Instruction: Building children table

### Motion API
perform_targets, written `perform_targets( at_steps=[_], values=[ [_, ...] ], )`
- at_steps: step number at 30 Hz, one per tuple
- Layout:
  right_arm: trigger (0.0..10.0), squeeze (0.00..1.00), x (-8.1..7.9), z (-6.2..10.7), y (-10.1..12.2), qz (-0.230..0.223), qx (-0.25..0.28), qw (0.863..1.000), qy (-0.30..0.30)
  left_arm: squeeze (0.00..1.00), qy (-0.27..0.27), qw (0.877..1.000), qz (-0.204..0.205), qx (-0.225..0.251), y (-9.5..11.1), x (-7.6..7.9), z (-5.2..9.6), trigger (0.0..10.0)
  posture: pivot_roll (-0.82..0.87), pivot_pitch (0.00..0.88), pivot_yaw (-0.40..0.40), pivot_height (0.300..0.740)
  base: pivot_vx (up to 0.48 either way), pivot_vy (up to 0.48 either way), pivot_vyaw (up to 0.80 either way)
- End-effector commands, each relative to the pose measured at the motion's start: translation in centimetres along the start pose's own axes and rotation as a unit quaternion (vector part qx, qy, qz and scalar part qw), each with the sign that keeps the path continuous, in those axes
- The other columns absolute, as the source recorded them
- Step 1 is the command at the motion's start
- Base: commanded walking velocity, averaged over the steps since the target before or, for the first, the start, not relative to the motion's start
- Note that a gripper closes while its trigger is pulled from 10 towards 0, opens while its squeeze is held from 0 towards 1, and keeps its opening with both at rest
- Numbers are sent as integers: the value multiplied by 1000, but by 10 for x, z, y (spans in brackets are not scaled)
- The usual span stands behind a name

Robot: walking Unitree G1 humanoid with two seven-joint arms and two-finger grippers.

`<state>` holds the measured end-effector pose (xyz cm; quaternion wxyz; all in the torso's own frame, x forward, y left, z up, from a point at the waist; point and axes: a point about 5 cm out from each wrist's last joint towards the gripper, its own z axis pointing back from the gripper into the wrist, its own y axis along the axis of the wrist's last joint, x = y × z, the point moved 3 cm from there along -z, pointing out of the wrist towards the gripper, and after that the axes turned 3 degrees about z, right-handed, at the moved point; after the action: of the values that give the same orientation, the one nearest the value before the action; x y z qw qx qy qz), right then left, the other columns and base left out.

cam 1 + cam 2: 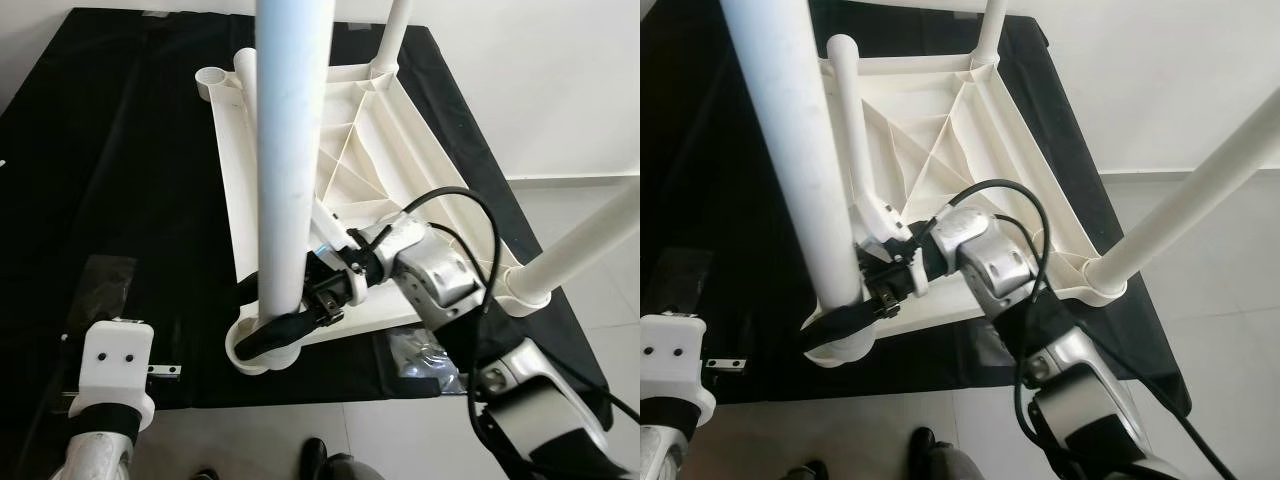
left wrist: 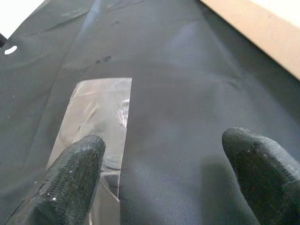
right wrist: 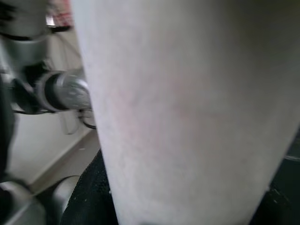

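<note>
Near the front edge, the right tool (image 1: 300, 322) pinches the upright leg (image 1: 290, 150) at its socket in the upturned table (image 1: 375, 150); left tool (image 2: 164, 173) hangs spread, leftward.

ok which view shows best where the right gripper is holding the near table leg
The left eye view: the right gripper wraps the near leg just above its corner socket. The right eye view shows the same. The right wrist view shows blurred white leg, close up.
</note>
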<state>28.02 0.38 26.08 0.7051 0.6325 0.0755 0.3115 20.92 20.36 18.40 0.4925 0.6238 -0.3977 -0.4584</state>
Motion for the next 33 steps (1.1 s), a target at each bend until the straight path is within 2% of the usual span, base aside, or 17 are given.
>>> perform_targets(
  at_steps=[1,2,7,9,19,33],
  values=[
    [10000,0,-5,-5,-11,-17,-12,1000,21,0,18,1000,-10,-12,-3,-6,4,10000,45,366,-169,740,0,0,0],
    [10000,0,-4,-11,-11,-10,-17,999,36,0,37,999,-15,-12,-2,-16,4,10000,45,367,-177,740,0,0,0],
    [10000,0,-3,-14,-10,-5,-20,999,45,0,52,998,-21,-9,-2,-23,3,10000,44,368,-182,740,0,0,0],
    [10000,0,0,-20,-11,16,-36,998,53,0,79,996,-29,-3,2,-37,1,10000,44,362,-197,740,0,0,0],
    [10000,0,9,-20,-12,27,-46,998,41,0,91,995,-33,0,4,-41,3,10000,54,348,-213,740,0,0,0],
    [10000,0,23,-21,-16,0,-31,999,23,0,107,994,-37,-1,6,-47,10,10000,81,351,-229,740,0,0,0]
  ],
)
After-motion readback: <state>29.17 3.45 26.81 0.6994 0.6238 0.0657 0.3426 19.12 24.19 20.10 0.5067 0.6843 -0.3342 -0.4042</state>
